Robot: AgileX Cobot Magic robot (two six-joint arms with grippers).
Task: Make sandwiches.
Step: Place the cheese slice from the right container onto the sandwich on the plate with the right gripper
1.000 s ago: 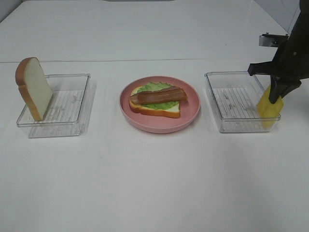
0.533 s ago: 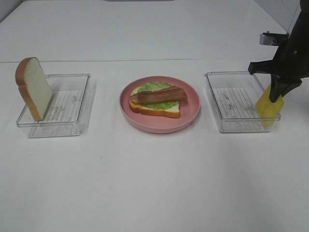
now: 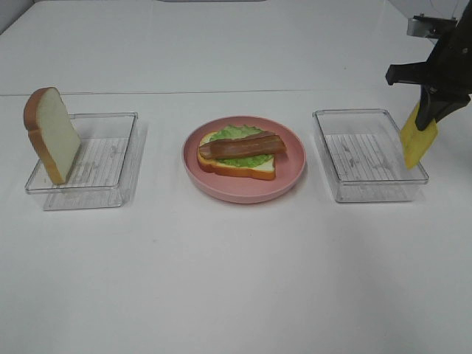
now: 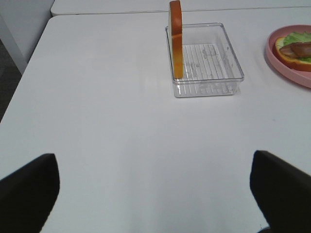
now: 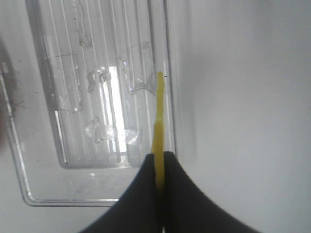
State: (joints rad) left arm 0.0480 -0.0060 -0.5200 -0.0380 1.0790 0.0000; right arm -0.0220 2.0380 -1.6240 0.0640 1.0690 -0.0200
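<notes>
One cheese square hangs clamped in R hand, well apart from sandwich on plate.

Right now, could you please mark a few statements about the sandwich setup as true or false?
1. The right gripper holds the cheese slice. True.
2. The bacon lies in the right tray. False: it lies on the lettuce on the plate.
3. The bread slice stands on edge in the left tray. True.
4. A second bread slice covers the bacon. False: the bacon is uncovered, topmost on the stack.
</notes>
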